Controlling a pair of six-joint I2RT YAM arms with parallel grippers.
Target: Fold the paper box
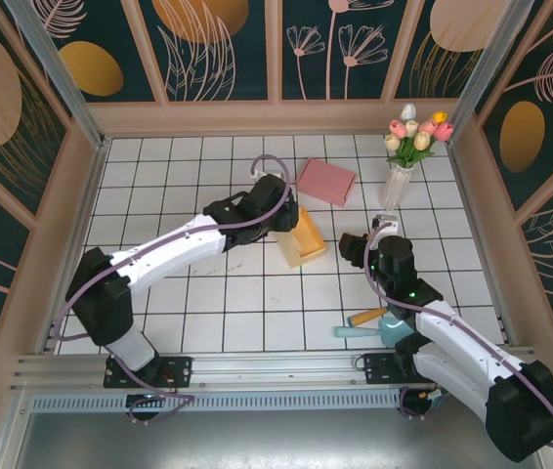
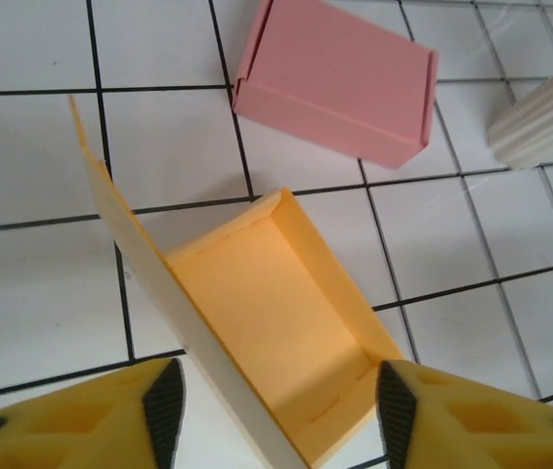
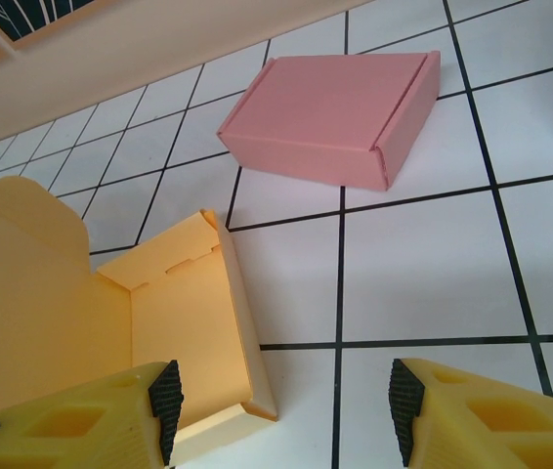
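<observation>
The yellow box (image 2: pixel 276 322) is already a walled tray, but its lid (image 2: pixel 145 259) stands open, so closing and tucking remain (the pink box (image 2: pixel 335 83) beyond the fingertips looks finished). The left gripper (image 2: pixel 278 415) is spread, straddling the tray's near end and pinching nothing. The right gripper (image 3: pixel 286 410) is spread and empty, with the tray just outside one finger.

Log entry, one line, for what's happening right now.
yellow box: open, lid raised | left pincer: open, flanking box end | right pincer: open, empty, beside box | pink box: closed, apart
</observation>
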